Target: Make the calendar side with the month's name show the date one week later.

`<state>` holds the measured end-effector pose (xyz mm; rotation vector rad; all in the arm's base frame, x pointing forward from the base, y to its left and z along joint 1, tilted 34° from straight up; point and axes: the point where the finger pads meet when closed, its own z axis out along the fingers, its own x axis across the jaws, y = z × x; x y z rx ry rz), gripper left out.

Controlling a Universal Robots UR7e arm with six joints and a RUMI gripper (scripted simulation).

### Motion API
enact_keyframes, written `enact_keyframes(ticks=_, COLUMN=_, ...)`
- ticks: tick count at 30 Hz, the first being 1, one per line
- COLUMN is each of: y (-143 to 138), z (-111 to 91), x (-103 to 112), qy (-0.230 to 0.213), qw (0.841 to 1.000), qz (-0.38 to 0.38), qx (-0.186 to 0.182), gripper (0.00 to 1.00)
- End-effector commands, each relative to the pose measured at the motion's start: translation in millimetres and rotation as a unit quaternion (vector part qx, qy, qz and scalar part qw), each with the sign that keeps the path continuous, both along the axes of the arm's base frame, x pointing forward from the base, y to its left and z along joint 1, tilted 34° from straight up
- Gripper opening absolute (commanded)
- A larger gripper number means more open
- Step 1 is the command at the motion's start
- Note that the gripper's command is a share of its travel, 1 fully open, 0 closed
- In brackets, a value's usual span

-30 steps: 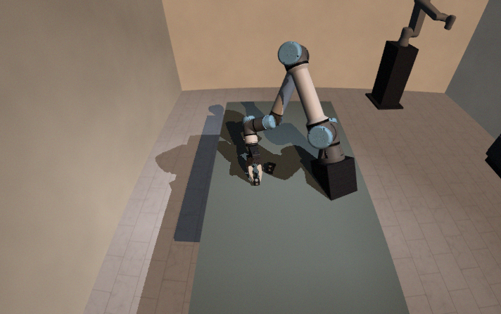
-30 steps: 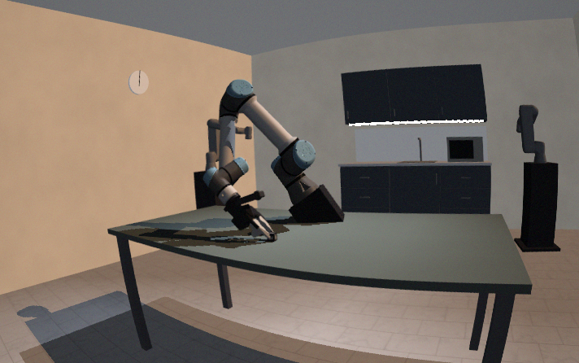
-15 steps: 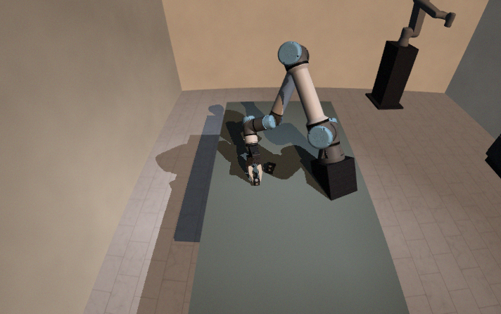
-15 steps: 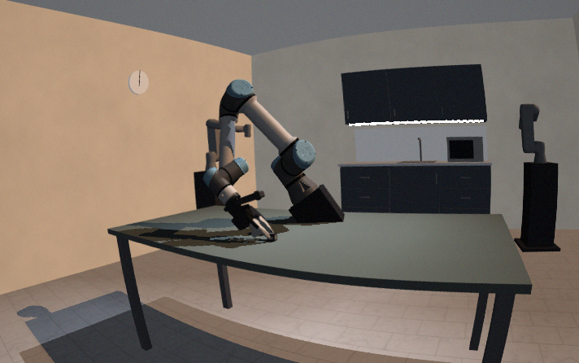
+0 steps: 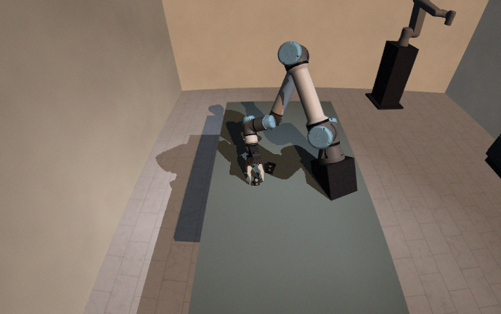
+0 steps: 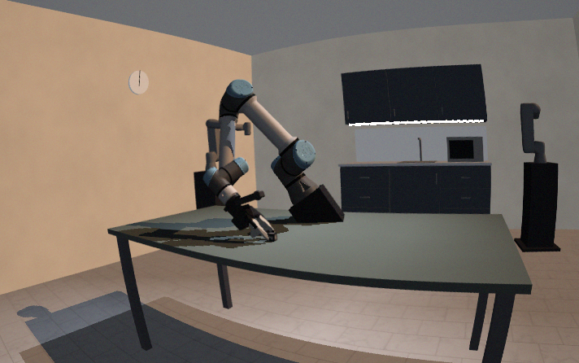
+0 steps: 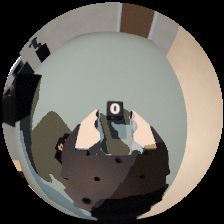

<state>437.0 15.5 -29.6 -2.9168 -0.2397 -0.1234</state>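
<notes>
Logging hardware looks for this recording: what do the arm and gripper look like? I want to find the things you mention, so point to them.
The arm [image 5: 307, 92] [image 6: 269, 120] has pale tubular links, dark brown-grey joints and light-blue round caps. The gripper [image 5: 255, 181] [image 6: 270, 237] [image 7: 114, 110] has a dark body and two pale, tapering fingers.

A dark object, probably the calendar [image 5: 270, 167], stands near the fingers [image 5: 255, 181] [image 6: 270, 237]; beyond the cube [image 5: 256, 181] [image 6: 272, 236] [image 7: 115, 109], open worktop [image 5: 292, 240] [image 6: 384, 251] [image 7: 110, 65] allows passage.
</notes>
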Motion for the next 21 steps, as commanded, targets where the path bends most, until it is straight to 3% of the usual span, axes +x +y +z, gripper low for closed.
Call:
enact_keyframes(ticks=1, y=0.1, z=0.3, x=0.2, qy=0.000, qw=1.000, qz=0.000, qx=0.000, gripper=0.40)
enact_keyframes(ticks=21, y=6.0, z=9.6, x=-1.6, qy=0.000, qw=1.000, qz=0.000, qx=0.000, gripper=0.40)
